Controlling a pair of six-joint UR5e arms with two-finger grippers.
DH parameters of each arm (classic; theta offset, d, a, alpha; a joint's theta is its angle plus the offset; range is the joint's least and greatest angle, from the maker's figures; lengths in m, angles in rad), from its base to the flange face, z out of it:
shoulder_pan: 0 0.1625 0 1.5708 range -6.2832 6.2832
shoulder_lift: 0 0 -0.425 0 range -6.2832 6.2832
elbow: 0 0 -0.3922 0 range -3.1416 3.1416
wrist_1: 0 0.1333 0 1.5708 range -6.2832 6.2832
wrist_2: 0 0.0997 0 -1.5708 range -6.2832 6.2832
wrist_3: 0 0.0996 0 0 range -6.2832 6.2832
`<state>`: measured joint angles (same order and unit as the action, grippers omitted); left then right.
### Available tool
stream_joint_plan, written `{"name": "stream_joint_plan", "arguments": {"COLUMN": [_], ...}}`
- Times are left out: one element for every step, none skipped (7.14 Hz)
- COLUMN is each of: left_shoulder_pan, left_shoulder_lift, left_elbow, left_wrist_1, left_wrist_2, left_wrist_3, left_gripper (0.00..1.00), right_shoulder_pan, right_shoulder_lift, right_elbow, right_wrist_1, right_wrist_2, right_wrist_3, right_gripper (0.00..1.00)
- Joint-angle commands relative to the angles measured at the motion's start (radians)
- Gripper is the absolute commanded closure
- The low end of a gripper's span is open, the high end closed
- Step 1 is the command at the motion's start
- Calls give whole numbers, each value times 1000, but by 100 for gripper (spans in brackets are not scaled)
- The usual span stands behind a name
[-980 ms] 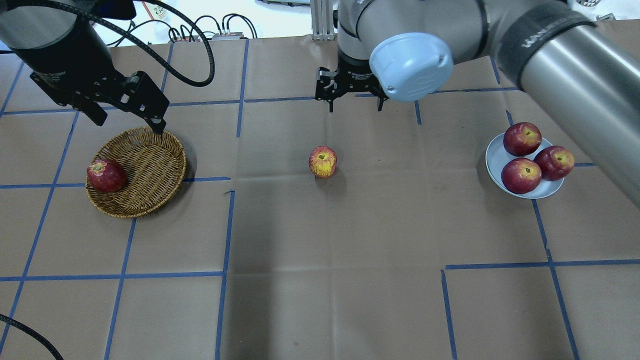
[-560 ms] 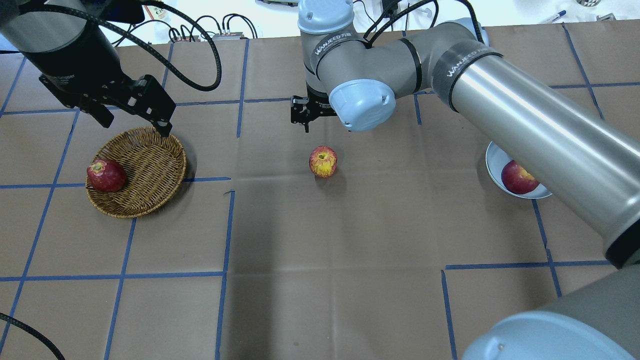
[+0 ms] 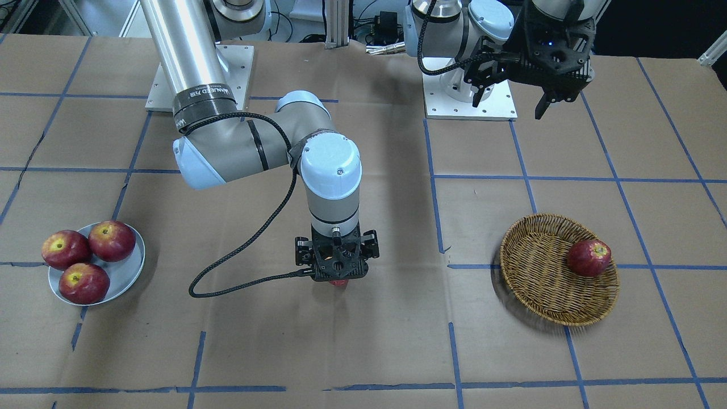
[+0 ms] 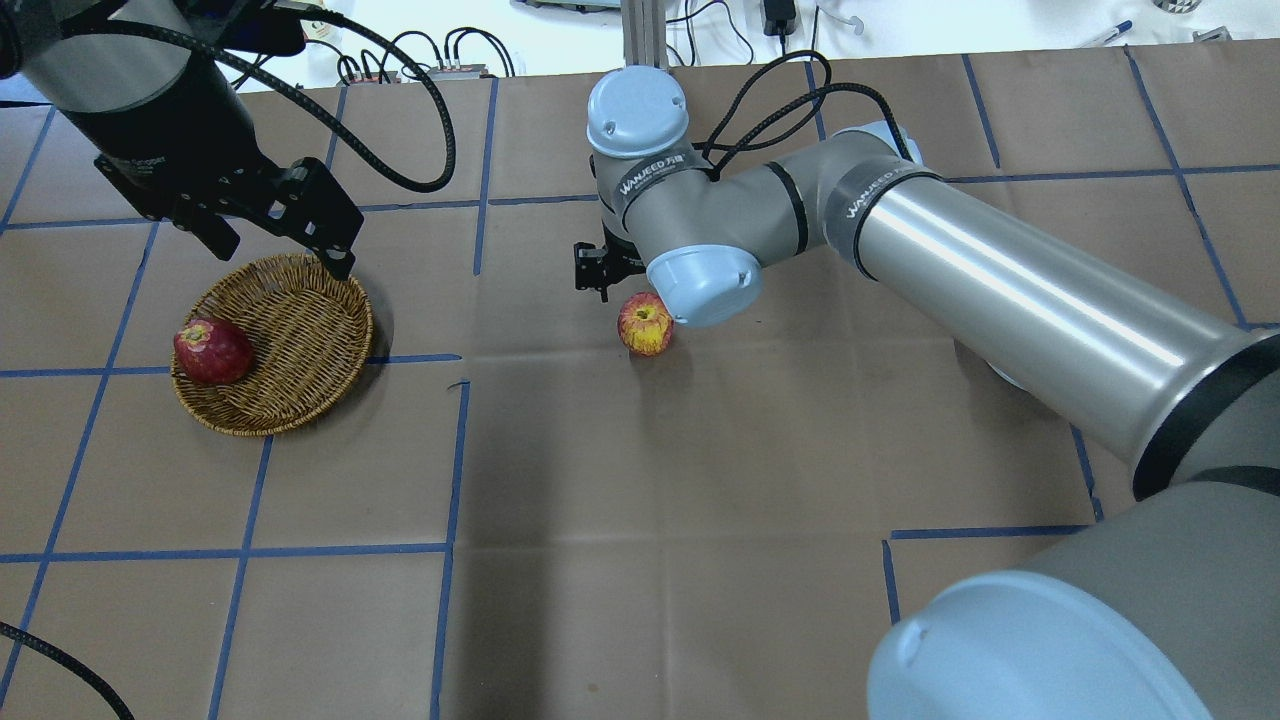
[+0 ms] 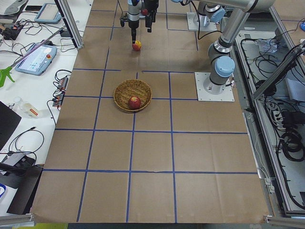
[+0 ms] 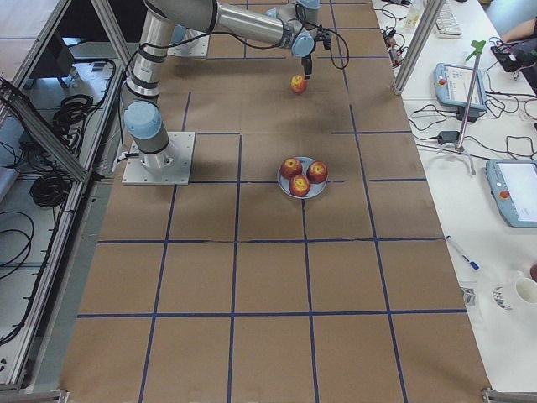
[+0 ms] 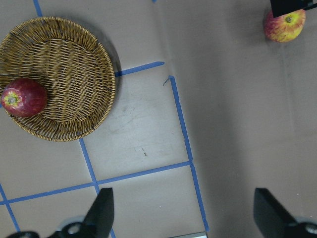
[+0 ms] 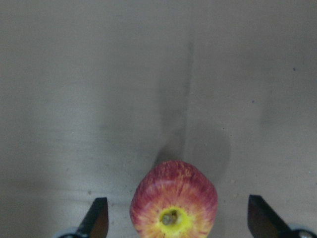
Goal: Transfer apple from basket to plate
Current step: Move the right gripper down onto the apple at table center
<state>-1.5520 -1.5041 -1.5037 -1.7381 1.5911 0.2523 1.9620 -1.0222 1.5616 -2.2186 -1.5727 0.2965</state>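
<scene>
The streaky orange-red apple with a yellow top stands on the brown paper at the table's middle, outside the basket. My right gripper is open just above it. In the right wrist view its fingers flank the apple with gaps on both sides. In the front view the gripper hides all but a sliver of the apple. The wicker basket is at the left. My left gripper hangs open and empty high up, to one side of it. The grey-blue plate is hidden by my right arm in the overhead view.
A darker red apple lies at the basket's left edge. Three glossy dark-red apples fill most of the plate. My long right arm spans the table's right half. Blue tape lines grid the paper.
My right arm has swung in toward the apple and lowered, bringing its open gripper over it and covering the plate in the overhead view. My left gripper has drifted slightly right.
</scene>
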Motion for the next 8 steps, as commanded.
{"name": "stream_joint_plan", "arguments": {"left_shoulder_pan": [0,0,0,0,0,1,1,1], "left_shoulder_lift": [-1,-1,-1,-1,11,28,28,27], "left_elbow": [-3,-3,-4,-13,-32,-39,-39,-38], "left_wrist_1": [0,0,0,0,0,0,0,0], "left_wrist_2": [0,0,0,0,1,1,0,0], "left_wrist_3": [1,1,1,-1,-1,1,-1,-1], "left_gripper": [1,1,1,1,1,1,1,1], "right_shoulder_pan": [0,0,0,0,0,0,0,-2], "right_shoulder_lift": [20,33,39,39,37,37,37,30], "right_elbow": [96,100,97,87,83,66,58,57], "right_wrist_1": [-140,-148,-148,-159,-165,-164,-162,-158], "right_wrist_2": [-1,0,0,-1,-1,-4,-6,-4], "right_wrist_3": [-8,-4,6,9,10,10,9,9], "right_gripper": [0,0,0,10,22,32,37,40]}}
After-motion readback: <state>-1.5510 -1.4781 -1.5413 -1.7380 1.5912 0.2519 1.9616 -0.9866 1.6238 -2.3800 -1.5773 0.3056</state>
